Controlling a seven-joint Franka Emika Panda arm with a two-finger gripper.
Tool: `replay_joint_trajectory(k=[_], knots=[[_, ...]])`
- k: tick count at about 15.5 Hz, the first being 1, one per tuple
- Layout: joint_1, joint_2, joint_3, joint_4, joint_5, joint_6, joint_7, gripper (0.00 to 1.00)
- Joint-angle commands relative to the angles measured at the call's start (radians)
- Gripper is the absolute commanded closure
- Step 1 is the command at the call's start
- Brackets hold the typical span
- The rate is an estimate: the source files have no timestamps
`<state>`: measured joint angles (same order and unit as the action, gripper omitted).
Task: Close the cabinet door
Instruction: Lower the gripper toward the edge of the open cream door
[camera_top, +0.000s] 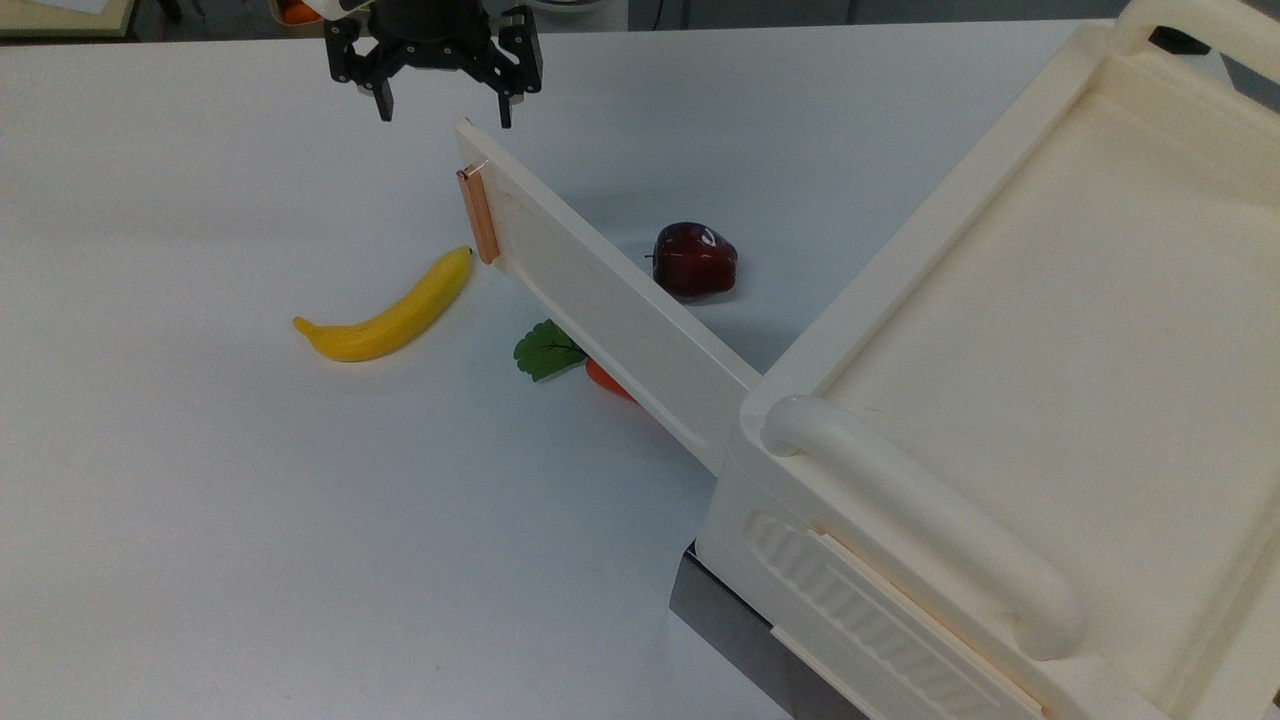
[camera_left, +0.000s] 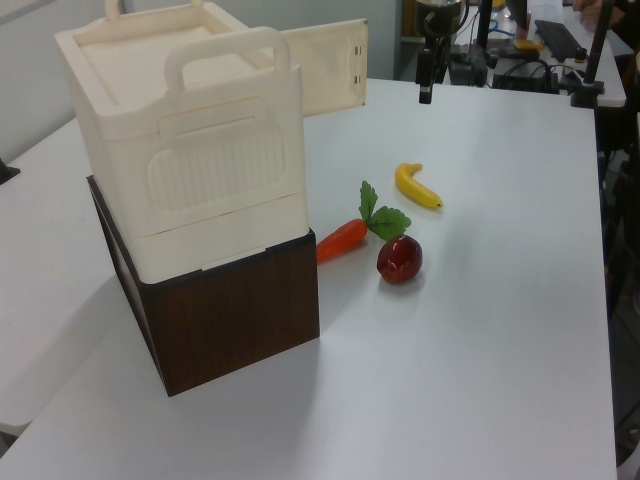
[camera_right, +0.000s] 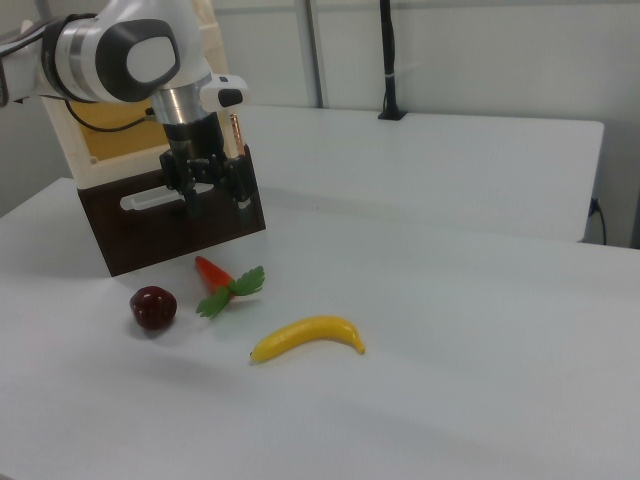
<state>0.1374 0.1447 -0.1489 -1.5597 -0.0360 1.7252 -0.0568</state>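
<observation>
Closest to the camera in the top view is the cabinet (camera_top: 1000, 420), a big cream box with a flat tray top and a fat round handle (camera_top: 930, 520) along its near edge. Under it sits a dark brown wooden base (camera_left: 235, 320), which shows well in the left view.

Sticking out from the cabinet is the cabinet door (camera_top: 600, 290). It is wide open and reaches far out over the white table (camera_top: 200, 500). It is joined to the cabinet at one end. At its far end is a thin copper-orange strip (camera_top: 479, 213).

Beside that far end hangs the black gripper (camera_top: 445, 112). Its two fingers are spread apart and hold nothing. In the top view one fingertip (camera_top: 506, 112) is just beside the door's top corner, but I cannot tell if it touches.

On the table lie toy foods. A yellow banana (camera_top: 390, 310) lies on the top view's left, near the strip end of the door. A dark red apple (camera_top: 695, 260) sits on the other side of the door. An orange carrot (camera_top: 605, 378) with green leaves (camera_top: 545, 350) peeks out from under the door. In the left view the carrot and the apple lie close together, with the banana farther back.
</observation>
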Motion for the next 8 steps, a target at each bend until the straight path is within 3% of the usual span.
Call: replay_joint_trajectory(k=[1, 8], knots=[[-0.002, -0.031, 0.0, -0.02, -0.018, -0.016, 0.018, 0.0], [-0.002, -0.03, 0.0, -0.02, -0.018, -0.016, 0.012, 0.0]])
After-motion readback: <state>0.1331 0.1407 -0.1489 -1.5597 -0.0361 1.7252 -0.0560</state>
